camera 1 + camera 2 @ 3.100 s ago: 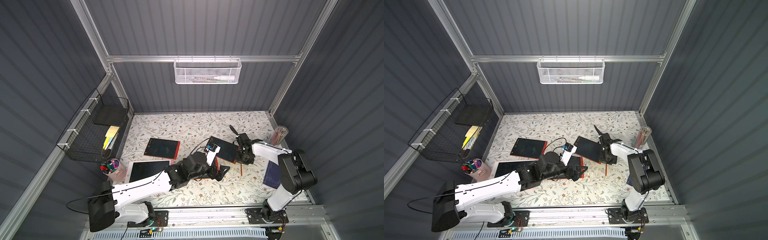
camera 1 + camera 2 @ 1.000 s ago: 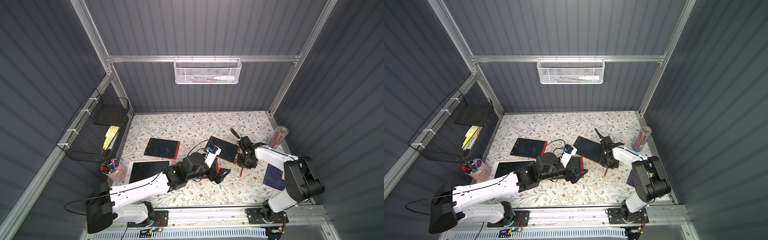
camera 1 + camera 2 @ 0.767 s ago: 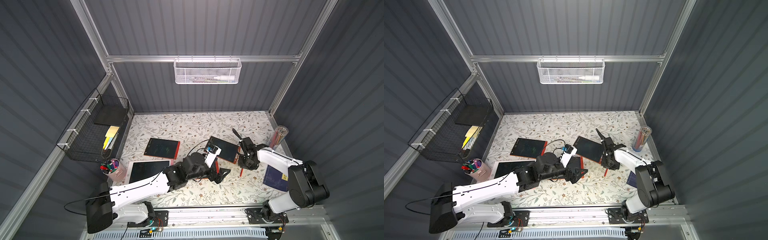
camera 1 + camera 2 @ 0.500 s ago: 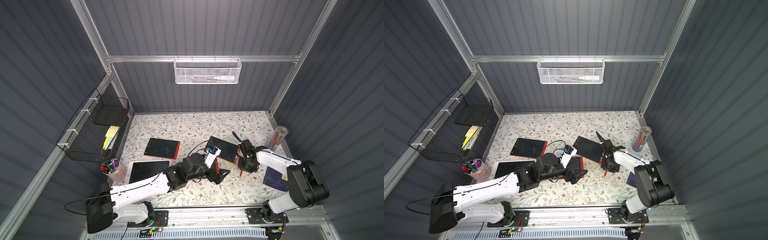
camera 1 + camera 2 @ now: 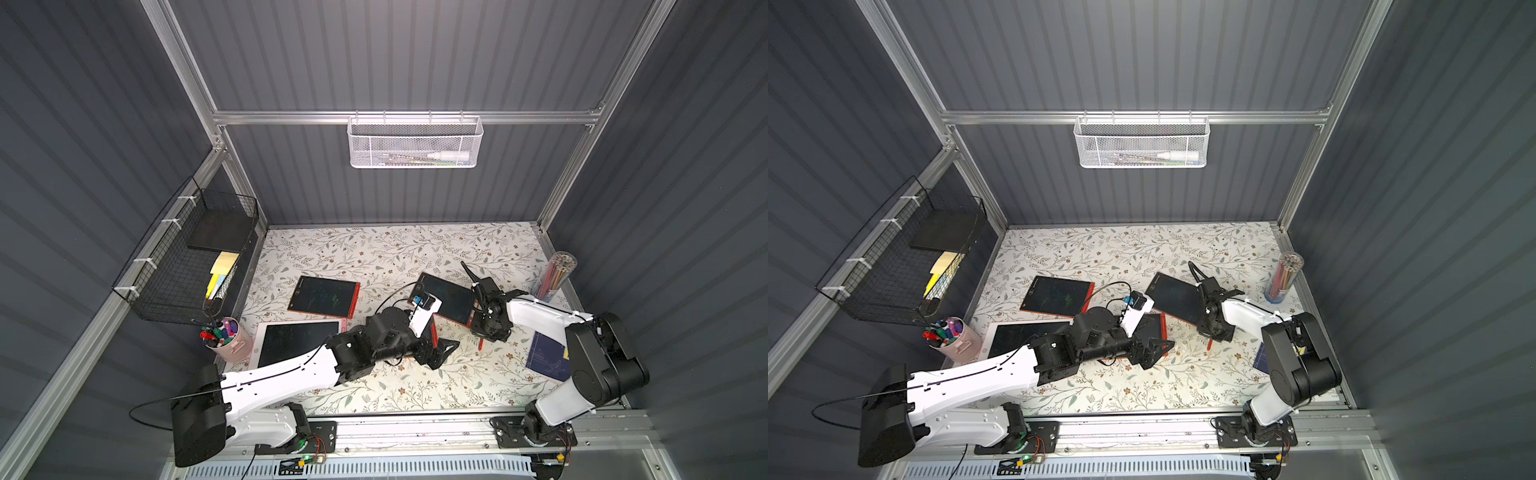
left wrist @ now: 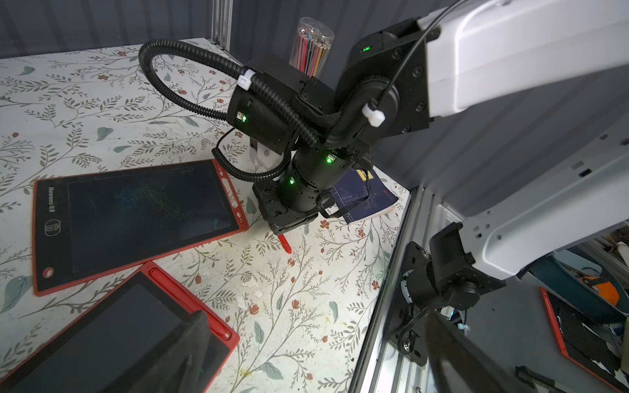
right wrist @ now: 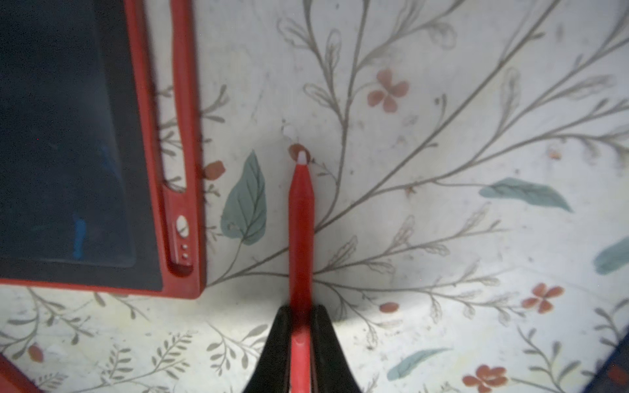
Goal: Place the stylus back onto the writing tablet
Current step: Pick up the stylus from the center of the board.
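Floral bench: our right gripper pinches stylus, left gripper agape; next we lift to tablet, eleven o'clock

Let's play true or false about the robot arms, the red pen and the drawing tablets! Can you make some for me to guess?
1. The right pincer is shut on the red stylus. True.
2. The stylus sits on the tablet. False: it is beside the tablet, not on it.
3. The left pincer is gripping a tablet. False: it is wide open and holds nothing.
4. A clear tube of coloured pencils stands near the right arm. True.
5. The pink cup is empty. False: it is full of markers.
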### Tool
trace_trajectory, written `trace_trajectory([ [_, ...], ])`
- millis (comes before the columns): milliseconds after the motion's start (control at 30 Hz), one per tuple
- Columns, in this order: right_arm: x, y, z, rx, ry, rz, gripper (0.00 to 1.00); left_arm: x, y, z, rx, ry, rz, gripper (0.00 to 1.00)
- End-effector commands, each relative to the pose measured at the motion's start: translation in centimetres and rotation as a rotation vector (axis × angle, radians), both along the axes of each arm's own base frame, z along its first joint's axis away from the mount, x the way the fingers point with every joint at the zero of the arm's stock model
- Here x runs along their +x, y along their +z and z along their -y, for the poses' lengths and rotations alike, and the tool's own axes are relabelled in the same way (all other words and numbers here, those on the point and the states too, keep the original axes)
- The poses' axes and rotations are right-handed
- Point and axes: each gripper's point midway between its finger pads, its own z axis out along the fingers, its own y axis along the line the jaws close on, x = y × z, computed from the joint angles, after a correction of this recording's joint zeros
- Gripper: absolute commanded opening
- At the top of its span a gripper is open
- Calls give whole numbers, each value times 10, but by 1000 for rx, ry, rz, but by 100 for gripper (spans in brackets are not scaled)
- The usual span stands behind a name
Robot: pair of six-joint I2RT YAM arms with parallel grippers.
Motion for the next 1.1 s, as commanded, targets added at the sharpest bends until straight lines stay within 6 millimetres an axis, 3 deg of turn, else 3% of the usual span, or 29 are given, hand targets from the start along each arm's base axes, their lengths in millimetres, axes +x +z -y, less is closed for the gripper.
trace_trajectory([
  [0,-3,-11,2,-25,-14,-31,11,0,3,-4,-7,1,13,100],
  [500,14,1,3,-41,9,16,10,0,8,-6,-17,6,13,99],
  [767,16,-7,-3,-25,22,-10,15,0,6,-5,-14,3,12,99],
  [1067,20,-10,-1,-49,26,-20,9,0,7,-5,-14,5,12,99],
])
